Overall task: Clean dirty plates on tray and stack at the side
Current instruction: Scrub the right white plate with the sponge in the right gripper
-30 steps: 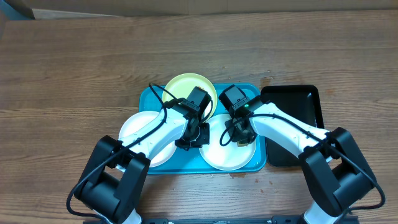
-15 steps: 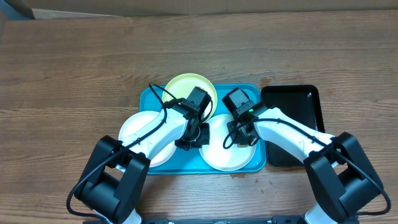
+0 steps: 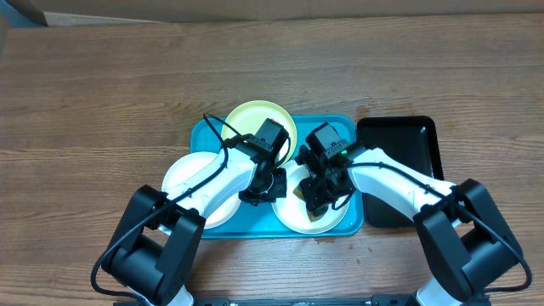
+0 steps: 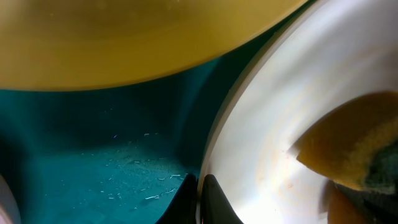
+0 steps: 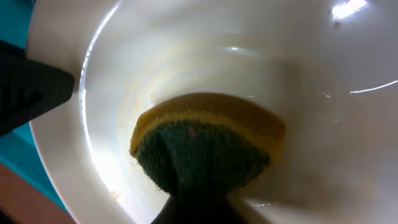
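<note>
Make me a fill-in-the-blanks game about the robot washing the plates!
The right claw presses a yellow-and-green ____ onto a white plate.
The left claw pinches that plate's ____.
Right of the blue tray lies a smaller tray coloured ____.
Missing words: sponge, rim, black.

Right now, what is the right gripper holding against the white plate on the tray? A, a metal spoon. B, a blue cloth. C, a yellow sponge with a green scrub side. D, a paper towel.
C: the right wrist view shows the right gripper holding a yellow sponge, green scrub layer towards the camera, against the inside of the white plate.
</note>
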